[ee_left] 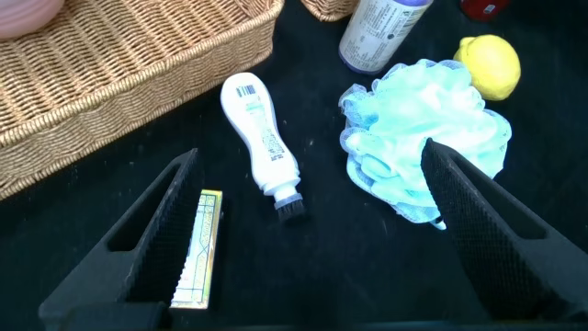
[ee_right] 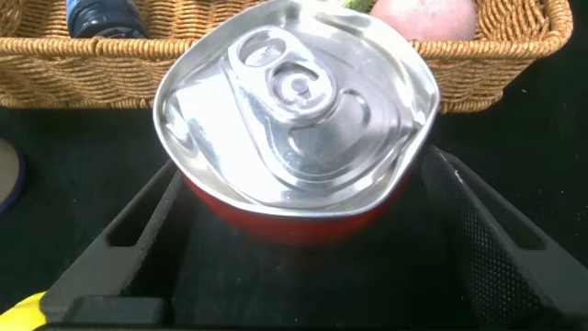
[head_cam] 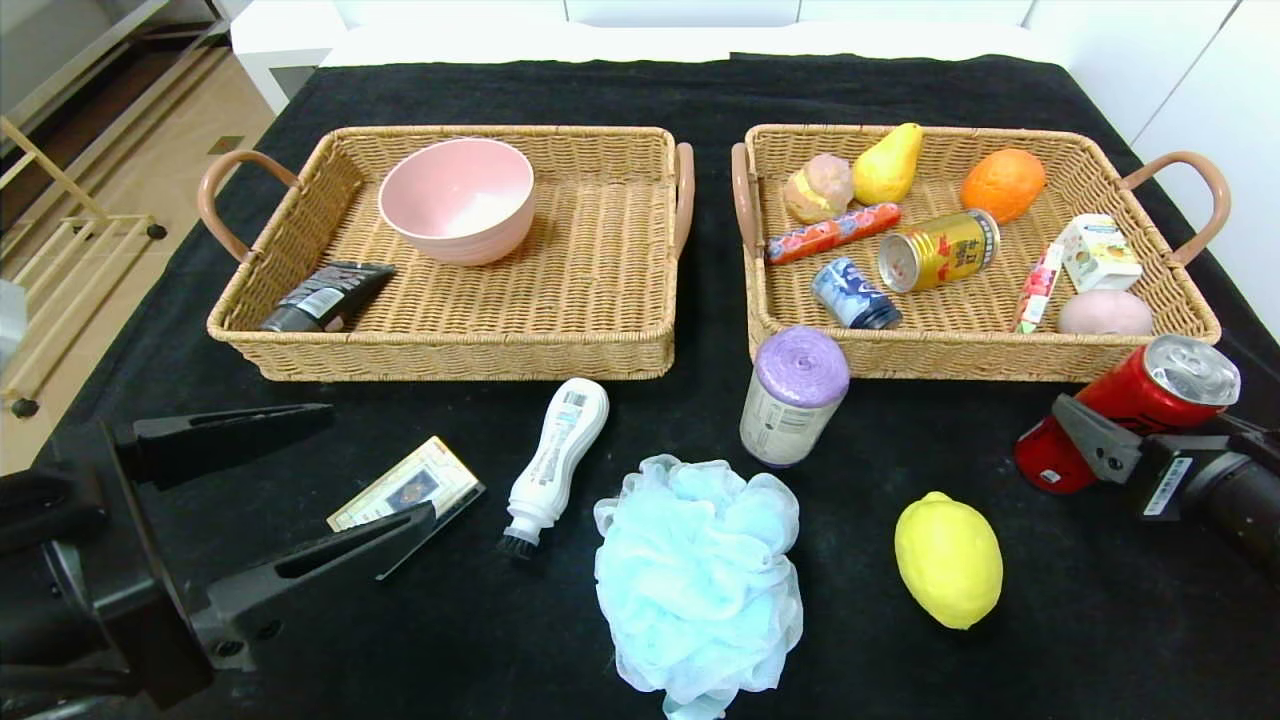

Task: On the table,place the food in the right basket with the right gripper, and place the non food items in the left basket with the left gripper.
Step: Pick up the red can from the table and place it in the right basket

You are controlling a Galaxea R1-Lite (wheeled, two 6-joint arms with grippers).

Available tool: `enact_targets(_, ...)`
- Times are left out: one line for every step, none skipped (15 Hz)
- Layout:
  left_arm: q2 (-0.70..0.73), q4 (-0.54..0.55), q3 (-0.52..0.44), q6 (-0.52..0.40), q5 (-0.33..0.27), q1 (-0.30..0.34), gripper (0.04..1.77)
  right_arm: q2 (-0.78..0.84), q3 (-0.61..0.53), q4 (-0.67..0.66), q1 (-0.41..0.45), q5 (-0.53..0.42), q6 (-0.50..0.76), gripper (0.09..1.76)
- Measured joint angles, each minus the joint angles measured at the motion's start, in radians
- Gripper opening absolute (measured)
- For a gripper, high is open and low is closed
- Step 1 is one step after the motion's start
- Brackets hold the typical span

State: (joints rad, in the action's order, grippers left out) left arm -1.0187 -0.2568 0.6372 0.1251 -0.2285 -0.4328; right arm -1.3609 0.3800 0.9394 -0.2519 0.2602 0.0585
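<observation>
The right gripper (head_cam: 1095, 440) straddles the red soda can (head_cam: 1130, 410), which stands upright on the table just in front of the right basket (head_cam: 1185, 320). Its fingers stand spread on either side of the can, not visibly pressing it. The can's rim looks dented.

Risk: on closing, the round, upright can could tip or squirt out from between the fingers toward the basket wall, and an off-centre pinch on the deformed body may slip during the lift.

The left gripper (head_cam: 330, 480) hangs spread wide, with the flat card box (head_cam: 405, 492) beside its lower finger and the white brush bottle (head_cam: 555, 455) just beyond.
</observation>
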Motion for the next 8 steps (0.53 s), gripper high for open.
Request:
enact_targets(-0.001,0.0,0.0,0.0,0.001,0.0,1.72,-0.001,0.0,0.001,0.001,0.0,0.001,1.46)
enact_targets(-0.002,0.0,0.0,0.0,0.001,0.0,1.72,-0.002,-0.001,0.001,0.001,0.0,0.001,1.32)
enact_targets(-0.003,0.0,0.0,0.0,0.001,0.0,1.72,-0.003,-0.001,0.001,0.0,0.0,0.004,1.16)
enact_targets(-0.003,0.0,0.0,0.001,0.001,0.0,1.72,-0.004,-0.002,0.002,0.0,-0.001,0.006,1.07)
enact_targets(-0.003,0.0,-0.001,0.001,0.001,0.001,1.72,-0.005,-0.002,0.002,0.001,-0.001,0.007,1.03)
enact_targets(-0.003,-0.001,-0.002,0.005,0.001,0.001,1.72,-0.005,-0.002,0.002,0.001,-0.001,0.007,1.02)
enact_targets(-0.003,-0.001,-0.002,0.006,0.001,0.002,1.72,-0.006,-0.002,0.002,0.0,-0.002,0.007,1.02)
enact_targets(-0.003,-0.001,-0.002,0.006,0.001,0.002,1.72,-0.006,-0.003,0.002,0.0,-0.003,0.007,1.02)
